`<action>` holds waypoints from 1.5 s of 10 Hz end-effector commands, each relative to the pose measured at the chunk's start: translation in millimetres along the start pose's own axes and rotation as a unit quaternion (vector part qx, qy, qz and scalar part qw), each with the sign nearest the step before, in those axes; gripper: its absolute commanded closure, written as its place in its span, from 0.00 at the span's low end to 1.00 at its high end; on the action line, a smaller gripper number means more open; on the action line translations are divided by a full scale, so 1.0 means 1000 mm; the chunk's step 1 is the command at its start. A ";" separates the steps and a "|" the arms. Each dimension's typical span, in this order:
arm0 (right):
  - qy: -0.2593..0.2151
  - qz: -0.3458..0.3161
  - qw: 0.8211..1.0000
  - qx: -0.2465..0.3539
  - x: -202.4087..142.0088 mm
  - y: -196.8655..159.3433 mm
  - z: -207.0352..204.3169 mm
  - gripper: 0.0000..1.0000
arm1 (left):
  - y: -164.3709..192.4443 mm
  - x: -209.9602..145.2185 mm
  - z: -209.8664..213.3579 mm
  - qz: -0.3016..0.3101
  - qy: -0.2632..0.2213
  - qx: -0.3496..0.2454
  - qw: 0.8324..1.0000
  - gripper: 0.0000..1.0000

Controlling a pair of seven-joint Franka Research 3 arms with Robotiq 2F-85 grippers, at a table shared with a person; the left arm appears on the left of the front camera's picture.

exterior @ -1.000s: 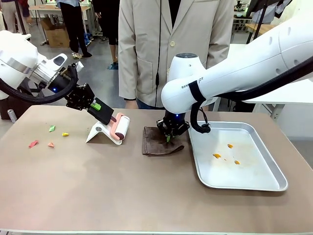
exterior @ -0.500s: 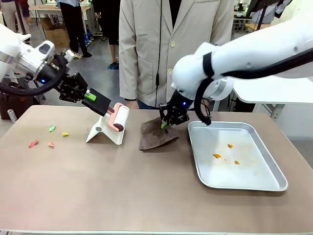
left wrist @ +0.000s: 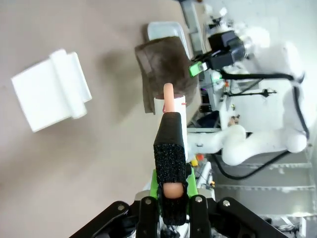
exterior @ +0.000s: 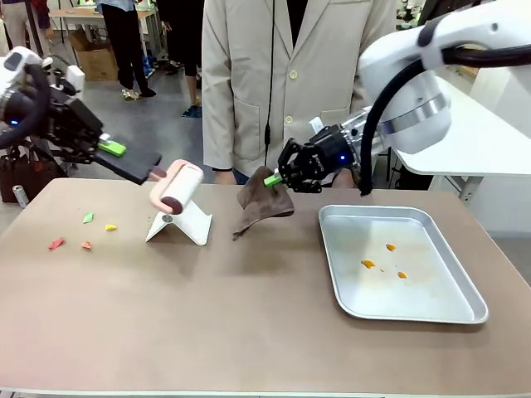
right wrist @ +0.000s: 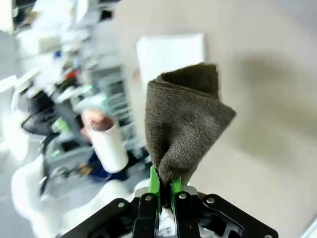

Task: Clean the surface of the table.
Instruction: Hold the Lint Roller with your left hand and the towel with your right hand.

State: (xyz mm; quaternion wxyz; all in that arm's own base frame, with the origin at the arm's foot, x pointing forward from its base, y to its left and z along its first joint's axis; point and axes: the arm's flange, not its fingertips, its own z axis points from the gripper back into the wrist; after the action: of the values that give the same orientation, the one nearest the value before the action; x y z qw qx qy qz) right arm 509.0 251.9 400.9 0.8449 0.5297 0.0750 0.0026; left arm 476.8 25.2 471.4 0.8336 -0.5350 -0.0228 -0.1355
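Both tools are in hand, no wiping contact yet. Left end effector [exterior: 114,151] is clamped on the black handle of the lint roller [exterior: 176,188], whose head hangs just above its white stand [exterior: 178,225]. Right end effector [exterior: 278,177] pinches one corner of the brown cloth [exterior: 261,207], which dangles below it and looks clear of the counter [exterior: 249,332]. The counter lies under both. I read this as pickup done, approach next. The roller needs to go down and outboard of the left end effector to the paper scraps [exterior: 87,218]. They sit near the counter's left edge, so roll inward, not off the edge. The tray [exterior: 465,307] sits below and outboard of the right end effector, so the cloth's free room is the bare middle. A person stands just past the far edge.
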 end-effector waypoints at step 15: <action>-0.180 0.017 0.955 0.237 -0.161 -0.224 0.303 1.00 | 0.214 -0.173 0.262 -0.010 -0.171 -0.161 0.972 1.00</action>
State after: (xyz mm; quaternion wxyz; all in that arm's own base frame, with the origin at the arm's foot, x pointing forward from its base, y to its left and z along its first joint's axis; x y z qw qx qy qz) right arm 368.5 -122.3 358.1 0.6953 0.7058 -0.0740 -0.1135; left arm 392.7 364.8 354.4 0.7396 -0.6601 -0.1306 -0.0185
